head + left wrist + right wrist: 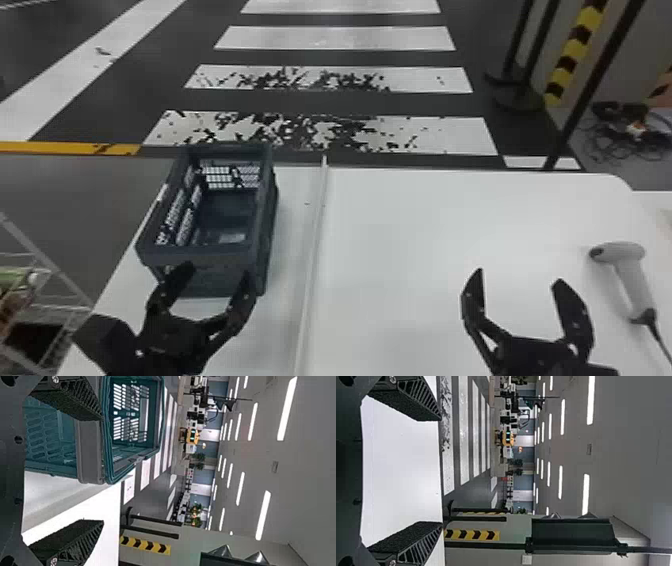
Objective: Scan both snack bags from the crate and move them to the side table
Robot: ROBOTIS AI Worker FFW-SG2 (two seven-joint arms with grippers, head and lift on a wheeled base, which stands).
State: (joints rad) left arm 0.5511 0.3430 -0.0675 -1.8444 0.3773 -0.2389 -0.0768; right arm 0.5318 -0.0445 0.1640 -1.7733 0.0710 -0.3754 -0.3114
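Working from the left, a wire rack (pixel 45 260) stands beside the white table (pixel 425 240), with something green (pixel 17 277) on it that could be packaging; I cannot tell what it is. Next comes the dark crate (pixel 200 257), upright on the table. Whether it holds the snack bags is hard to tell: a small pale patch (pixel 232 236) marks its floor towards the near end, and I cannot make out if that is a bag. The left gripper (pixel 216 271) is at that near end, its fingers well apart and holding nothing; whether one touches the plastic, I cannot tell. A snack bag should be light, slick and soft, its filling easily crushed, so a gentle pinch on an end seam looks wisest. Well to the right, the right gripper (pixel 519 275) hangs over the table, fingers spread wide with nothing between them. Farther right lies the scanner (pixel 636 287), probably stiff and smooth; its handle, above the cable, should give the steadiest hold.
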